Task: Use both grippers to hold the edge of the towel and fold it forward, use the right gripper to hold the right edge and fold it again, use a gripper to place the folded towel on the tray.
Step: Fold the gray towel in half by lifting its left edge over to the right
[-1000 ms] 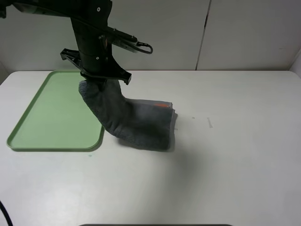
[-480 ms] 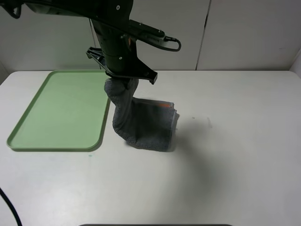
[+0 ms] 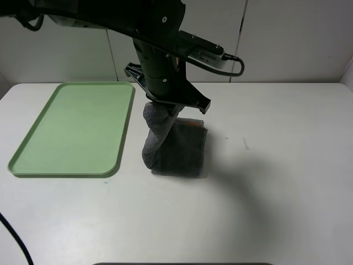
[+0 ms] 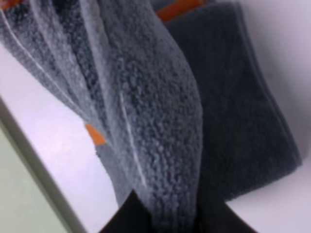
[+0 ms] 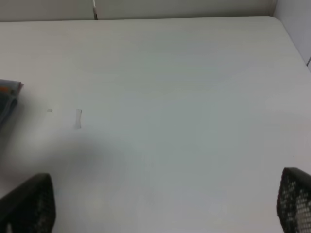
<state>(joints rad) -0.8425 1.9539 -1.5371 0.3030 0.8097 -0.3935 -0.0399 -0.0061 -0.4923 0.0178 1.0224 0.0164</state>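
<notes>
The left tool (image 3: 164,106) pinches a bunched end of the dark grey terry towel (image 3: 182,152), the rest draped on the white bench (image 3: 276,165) beside the light green plastic tray (image 3: 71,127). If dragged over, the folds may unravel or catch the rim. The right tool (image 5: 165,206) stands wide and empty.

**Jaws Buried, Edges Cropped**

From above, the left gripper (image 3: 161,108) buries its jaws in the bunched towel (image 3: 182,152). Its wrist view is blurred, with the towel running off the frame. The right gripper (image 5: 163,204) shows only two cropped fingertips (image 5: 29,206). A mark (image 5: 78,118) on the table (image 5: 194,97) is too small to identify.
</notes>
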